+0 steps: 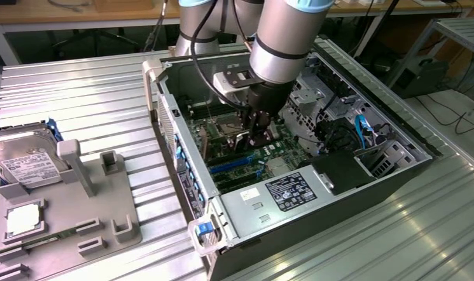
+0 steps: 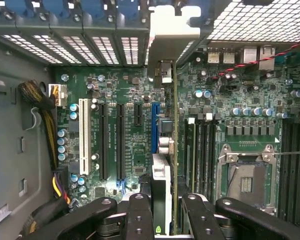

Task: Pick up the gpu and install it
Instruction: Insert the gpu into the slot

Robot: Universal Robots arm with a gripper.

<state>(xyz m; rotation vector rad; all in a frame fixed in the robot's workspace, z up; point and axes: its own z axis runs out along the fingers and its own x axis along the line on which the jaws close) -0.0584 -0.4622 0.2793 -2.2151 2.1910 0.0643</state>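
Gripping the gpu [image 2: 161, 172] edge-on, the gripper [image 2: 165, 212] has its black fingers [image 2: 139, 215] closed on either side of the thin card inside the open computer case [image 1: 164, 111]. Beyond the fingers the card stands upright over the motherboard [image 2: 125, 90], just beside the long blue slot [image 2: 154, 127], with the processor socket [image 2: 247, 175] on its other side. Farthest off, its silver bracket [image 2: 172, 32] sits at the case's rear wall of vented slot covers [image 2: 90, 47].

Green motherboard [image 2: 135, 100], blue slot [image 2: 155, 125], white slot [image 2: 83, 136], black fingers [image 2: 139, 216], silver-bracketed gpu [image 2: 161, 180]
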